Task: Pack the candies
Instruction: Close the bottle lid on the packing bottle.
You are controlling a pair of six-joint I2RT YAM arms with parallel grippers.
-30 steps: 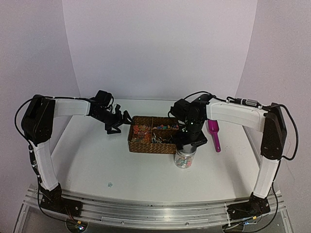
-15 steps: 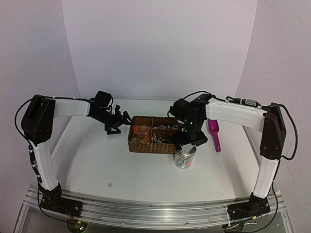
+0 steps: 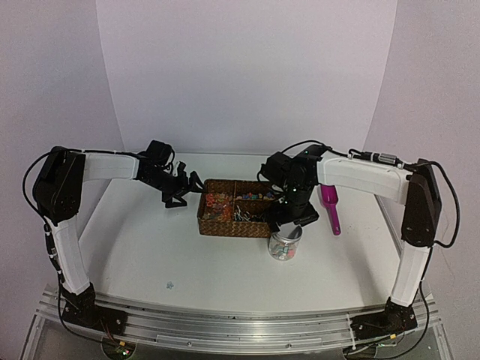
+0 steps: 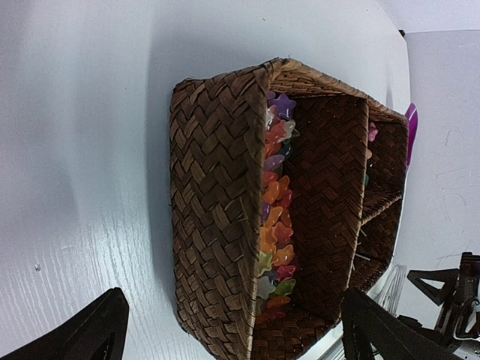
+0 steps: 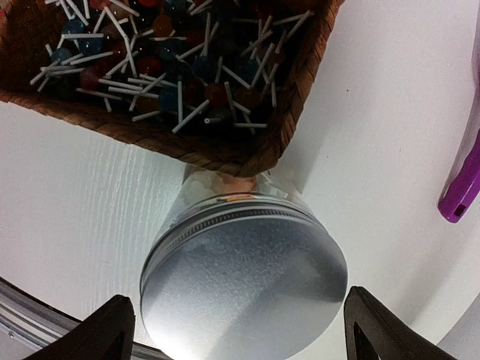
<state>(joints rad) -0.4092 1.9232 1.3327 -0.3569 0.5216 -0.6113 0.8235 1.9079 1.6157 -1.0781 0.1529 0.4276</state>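
A clear jar (image 3: 284,245) with a silver lid (image 5: 244,281) stands just in front of the basket's near right corner. Small mixed candies (image 3: 282,253) show through its wall. My right gripper (image 3: 289,223) hovers just above the lid, open, one finger (image 5: 111,331) on each side of it and not touching; in the right wrist view it (image 5: 241,339) holds nothing. My left gripper (image 3: 187,191) is open and empty at the left end of the woven basket (image 4: 214,202), which holds bright star-shaped sweets (image 4: 274,225).
The basket (image 3: 225,223) has several compartments; the near right one holds white-sticked lollipops (image 5: 180,67). A magenta scoop (image 3: 331,206) lies on the white table (image 3: 150,247) right of the basket, its handle at the right edge of the right wrist view (image 5: 465,184).
My right gripper has opened a little wider above the jar. The left arm has not moved.
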